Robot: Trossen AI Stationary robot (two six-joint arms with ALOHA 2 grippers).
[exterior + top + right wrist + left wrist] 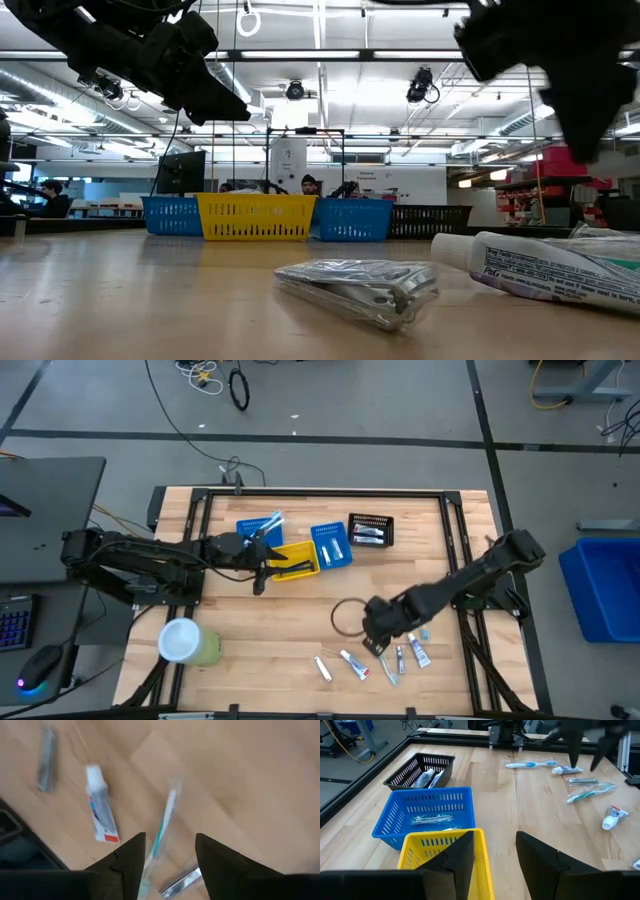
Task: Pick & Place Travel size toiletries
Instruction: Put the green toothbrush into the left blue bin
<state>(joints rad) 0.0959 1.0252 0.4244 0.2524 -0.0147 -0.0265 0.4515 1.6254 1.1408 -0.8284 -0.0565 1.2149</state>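
Right gripper [167, 865] hangs open and empty over a wrapped toothbrush [161, 832] lying loose on the table [300, 630], where closing squarely across its slim handle should secure it; left gripper [492, 857], open, hovers above the yellow bin [427, 852]

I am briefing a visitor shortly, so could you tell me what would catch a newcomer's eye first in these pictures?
Probably the row of small bins at the far side of the table: blue, yellow bin, blue, then black, with the open left gripper above the yellow one. Next, the loose travel size toiletries scattered along the near edge, where the open right gripper hangs over a wrapped toothbrush. A big green cylinder stands apart at the near left.
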